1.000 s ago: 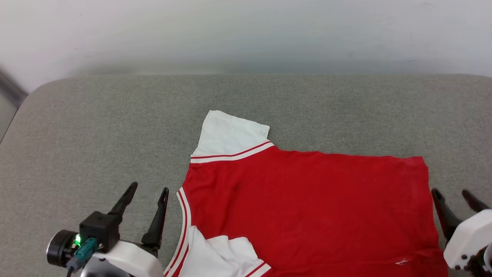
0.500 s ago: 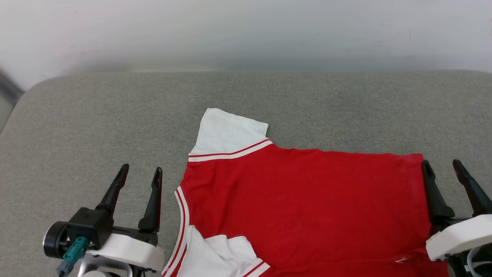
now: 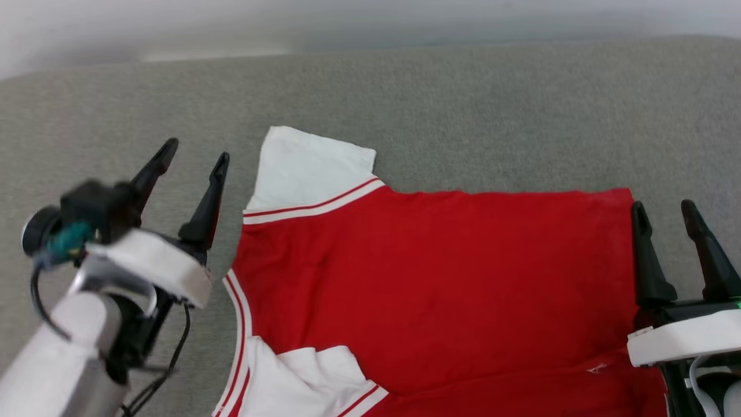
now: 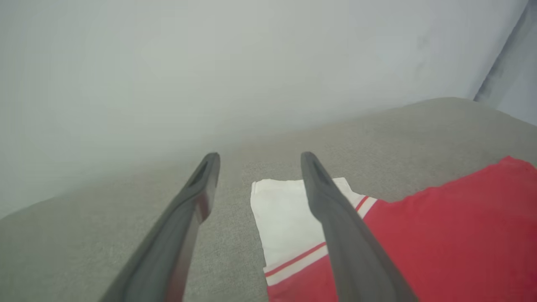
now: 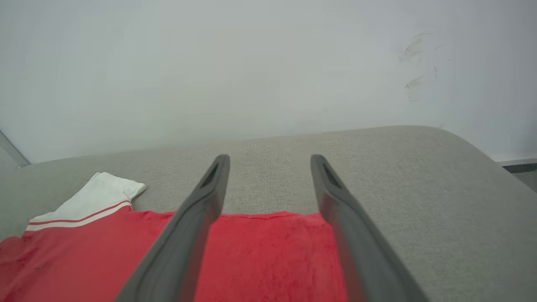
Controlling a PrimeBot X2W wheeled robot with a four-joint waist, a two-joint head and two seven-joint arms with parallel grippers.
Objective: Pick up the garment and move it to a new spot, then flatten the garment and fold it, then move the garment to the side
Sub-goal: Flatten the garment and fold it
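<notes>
Over the last second the head camera tips downward, so the wall (image 3: 370, 17) shrinks to a thin strip and the whole scene slides up the picture; that shift belongs to the camera, not to the cloth. Measured against the garment (image 3: 440, 278) itself, though, both arms have advanced. The left gripper (image 3: 197, 152) now stands just beside the far white sleeve (image 3: 312, 168) rather than level with the striped collar, and the right gripper (image 3: 663, 205) has come up to the far corner of the hem (image 3: 622, 200). Both sets of jaws are spread wide with nothing between them. The jersey lies fairly flat on the grey cushioned surface (image 3: 492, 116), sideways to the robot with its collar to the left and its hem to the right. It looks placed and mostly smoothed, with the arms probably lining up on its far edge for a fold that has not begun. The garment's near edge and part of the near sleeve (image 3: 301, 382) are cut off by the bottom of the head view. The left arm is blurred, and a small white mark (image 3: 596, 368) near the hem is too small to read. I cannot tell whether the right gripper's inner finger touches the cloth.
</notes>
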